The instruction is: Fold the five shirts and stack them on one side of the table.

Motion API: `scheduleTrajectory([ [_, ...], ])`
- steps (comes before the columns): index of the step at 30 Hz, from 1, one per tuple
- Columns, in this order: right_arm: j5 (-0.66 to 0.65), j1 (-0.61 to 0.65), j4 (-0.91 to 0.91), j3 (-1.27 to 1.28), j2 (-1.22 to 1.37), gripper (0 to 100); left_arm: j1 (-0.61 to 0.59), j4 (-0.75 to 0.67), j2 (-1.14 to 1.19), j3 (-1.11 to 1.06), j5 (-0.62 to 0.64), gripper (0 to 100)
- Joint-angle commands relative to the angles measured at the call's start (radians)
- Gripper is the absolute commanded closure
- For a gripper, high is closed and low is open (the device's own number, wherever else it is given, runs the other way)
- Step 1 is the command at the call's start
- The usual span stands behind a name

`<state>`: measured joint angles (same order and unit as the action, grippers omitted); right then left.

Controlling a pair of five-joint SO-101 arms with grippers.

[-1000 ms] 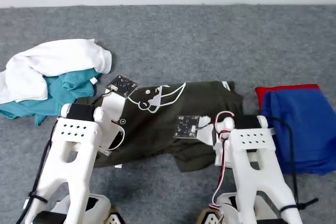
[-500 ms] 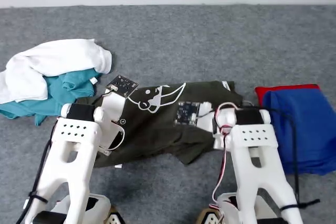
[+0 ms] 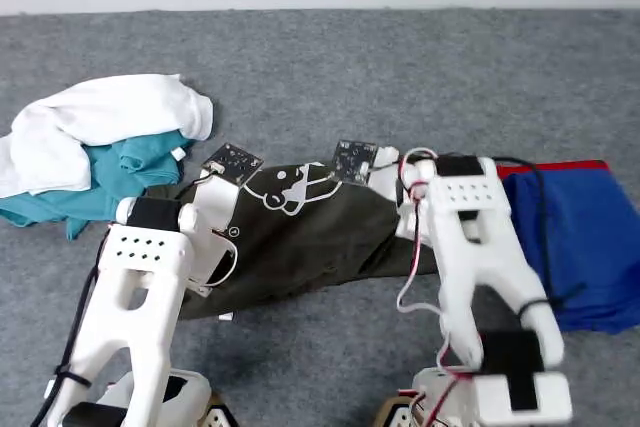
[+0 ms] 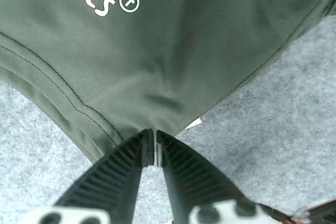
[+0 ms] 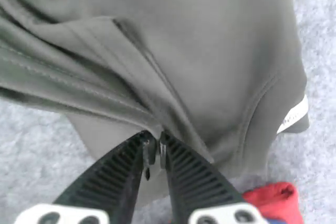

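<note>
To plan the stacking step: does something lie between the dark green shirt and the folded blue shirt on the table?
No loose thing shows between the dark green shirt and the blue shirt. The right arm itself stands over that gap, hiding part of it, its tool shut on the dark green shirt.

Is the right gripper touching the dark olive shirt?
Touching: the right wrist view shows the right gripper shut on a fold of the dark olive shirt.

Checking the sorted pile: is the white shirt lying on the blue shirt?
No, the white shirt rests on the teal shirt, while the blue shirt lies apart, over a red shirt.
</note>
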<state>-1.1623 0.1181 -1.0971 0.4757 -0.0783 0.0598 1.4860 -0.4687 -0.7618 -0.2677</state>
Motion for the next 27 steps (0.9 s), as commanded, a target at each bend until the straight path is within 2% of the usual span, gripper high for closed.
scheduleTrajectory([
  [1, 0.014, 0.007, 0.018, -0.089, 0.079, 98.3, -0.008, -0.011, -0.028, 0.005, -0.003, 99],
  [4, 0.014, 0.005, 0.018, -0.117, 0.154, 97.0, -0.008, -0.011, -0.028, 0.005, -0.003, 99],
  [8, 0.021, 0.002, 0.019, -0.153, 0.231, 89.5, -0.008, -0.011, -0.028, 0.005, -0.003, 99],
  [15, 0.163, 0.007, 0.042, -0.232, 0.263, 86.0, -0.008, -0.011, -0.028, 0.005, -0.003, 99],
  [18, 0.201, 0.007, -0.073, -0.292, 0.240, 85.1, -0.008, -0.011, -0.028, 0.005, -0.003, 99],
  [21, 0.153, 0.018, -0.254, -0.313, 0.174, 85.1, -0.008, -0.009, -0.028, 0.005, -0.003, 99],
  [24, 0.117, 0.065, -0.401, -0.281, 0.097, 85.1, -0.008, -0.009, -0.028, 0.005, -0.003, 99],
  [27, 0.120, 0.130, -0.461, -0.207, 0.010, 85.1, -0.008, -0.009, -0.028, 0.005, -0.002, 99],
])
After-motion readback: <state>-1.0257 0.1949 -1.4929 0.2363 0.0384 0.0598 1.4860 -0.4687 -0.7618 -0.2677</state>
